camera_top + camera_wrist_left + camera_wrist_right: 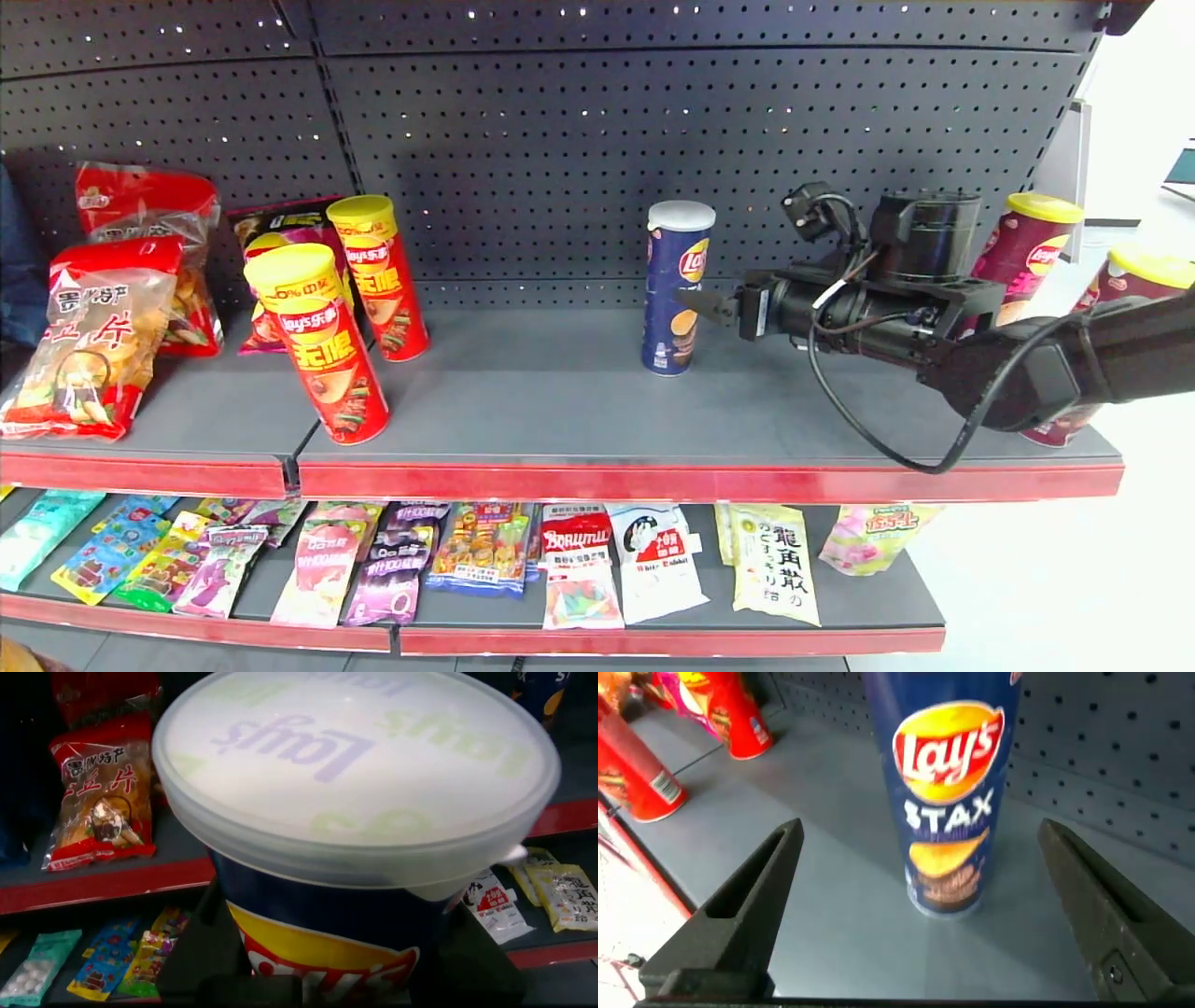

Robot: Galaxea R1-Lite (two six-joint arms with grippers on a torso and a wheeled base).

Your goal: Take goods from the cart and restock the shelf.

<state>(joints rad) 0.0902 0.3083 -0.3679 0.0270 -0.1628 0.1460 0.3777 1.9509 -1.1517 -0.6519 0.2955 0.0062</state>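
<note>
- The right gripper (695, 305) (920, 831) is over the middle of the upper shelf (560, 411), pointing toward the shelf's left end, with its jaws spread wide and nothing in them.
- A blue can (677, 289) (952, 812) with a white lid stands upright on this shelf, toward the back, just in front of the open jaws. In the right wrist view both fingers (747, 905) are apart from the can.
- The left gripper (341, 957) is clenched on a second blue can (318, 924). Dark fingers hug its sides below the pale plastic lid (364, 775). This can hangs upright in front of the shelves and does not rest on either of them.
- Two red cans stand upright near the left part of the upper shelf. The front red can (322, 345) is by the front edge and the back red can (381, 280) is behind it.
- A dark bag (280, 224) leans at the back wall behind the red cans.
- Two red snack bags (93, 336) sit at the far left end of the upper shelf.
- Two maroon cans (1027, 247) with yellow lids stand at the right end, partly hidden by the right arm.
- The lower shelf (653, 641) carries a row of flat snack packets (579, 569) lying side by side along its length.
- A dark pegboard (653, 140) forms the back wall.
</note>
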